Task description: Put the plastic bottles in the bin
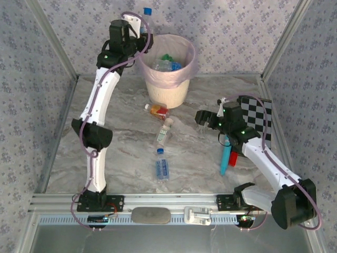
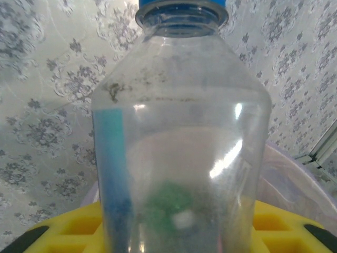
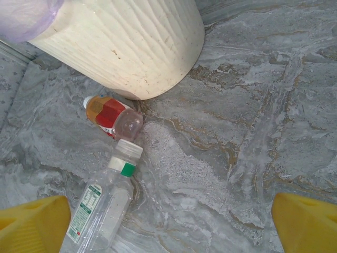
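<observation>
High at the back left, my left gripper [image 1: 130, 26] is opening around a clear plastic bottle [image 1: 146, 11] with a blue cap, just left of the bin's rim. That bottle [image 2: 181, 132] stands upright between the yellow fingers [image 2: 68, 232]. The cream bin [image 1: 167, 87] with its pink liner holds several bottles [image 1: 167, 62]. Three bottles lie on the table: an orange-red labelled one [image 1: 157, 109] [image 3: 113, 117], a clear white-capped one [image 1: 164, 132] [image 3: 102, 203] and a blue-labelled one [image 1: 162, 166]. My right gripper [image 1: 202, 124] [image 3: 168, 226] hangs open to the right of the first two, with nothing between its fingers.
A turquoise stick [image 1: 225, 155] with a red object beside it lies under the right arm. The chequered board [image 1: 258, 113] sits at the right. Patterned walls close in the marble table [image 1: 126, 158] at the back and sides. A rail [image 1: 158, 200] runs along the near edge.
</observation>
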{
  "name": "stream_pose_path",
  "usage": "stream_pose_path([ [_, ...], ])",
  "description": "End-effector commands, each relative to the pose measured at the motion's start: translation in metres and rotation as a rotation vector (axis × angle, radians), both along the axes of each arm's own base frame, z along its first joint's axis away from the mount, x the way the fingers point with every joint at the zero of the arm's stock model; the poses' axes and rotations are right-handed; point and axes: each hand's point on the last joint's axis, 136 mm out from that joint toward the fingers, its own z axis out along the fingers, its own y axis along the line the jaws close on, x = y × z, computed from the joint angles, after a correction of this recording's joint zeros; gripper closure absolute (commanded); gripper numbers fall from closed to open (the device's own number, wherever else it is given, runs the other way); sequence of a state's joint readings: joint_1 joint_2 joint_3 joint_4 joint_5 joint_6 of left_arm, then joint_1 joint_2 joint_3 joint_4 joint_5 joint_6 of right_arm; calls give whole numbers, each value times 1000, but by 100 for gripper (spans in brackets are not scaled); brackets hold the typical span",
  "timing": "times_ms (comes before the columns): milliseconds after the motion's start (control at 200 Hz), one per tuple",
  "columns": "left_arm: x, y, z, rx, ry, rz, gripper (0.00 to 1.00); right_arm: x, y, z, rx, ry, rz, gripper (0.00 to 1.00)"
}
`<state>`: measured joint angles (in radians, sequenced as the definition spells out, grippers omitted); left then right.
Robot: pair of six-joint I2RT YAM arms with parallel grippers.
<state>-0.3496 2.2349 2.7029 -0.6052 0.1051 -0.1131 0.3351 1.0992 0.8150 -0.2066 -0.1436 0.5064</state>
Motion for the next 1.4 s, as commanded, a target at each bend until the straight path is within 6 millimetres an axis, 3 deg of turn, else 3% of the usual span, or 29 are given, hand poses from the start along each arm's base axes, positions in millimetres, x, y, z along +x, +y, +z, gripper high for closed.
stream_pose_path([
  [0,-3,-5,-20,24,70,-29,57,-4,-6,2,-1,-11,-25,0],
  [395,-1,-16,-60,43,175,-60,52,-8,-8,3,5,-18,-31,0],
  [610,-4,-17,-61,53,184,-59,27,-9,-9,3,7,-20,-31,0],
  [810,-13,-20,-50,52,169,-65,18,-9,-6,2,21,-22,-27,0],
  [1099,-47,-25,-29,81,145,-66,13,-4,8,-11,29,-5,-34,0],
  [1264,-78,-20,-14,33,66,-61,11,0,34,-22,27,22,15,0],
  [1394,-108,-5,-27,-60,40,-35,9,1,60,-34,24,47,48,0],
])
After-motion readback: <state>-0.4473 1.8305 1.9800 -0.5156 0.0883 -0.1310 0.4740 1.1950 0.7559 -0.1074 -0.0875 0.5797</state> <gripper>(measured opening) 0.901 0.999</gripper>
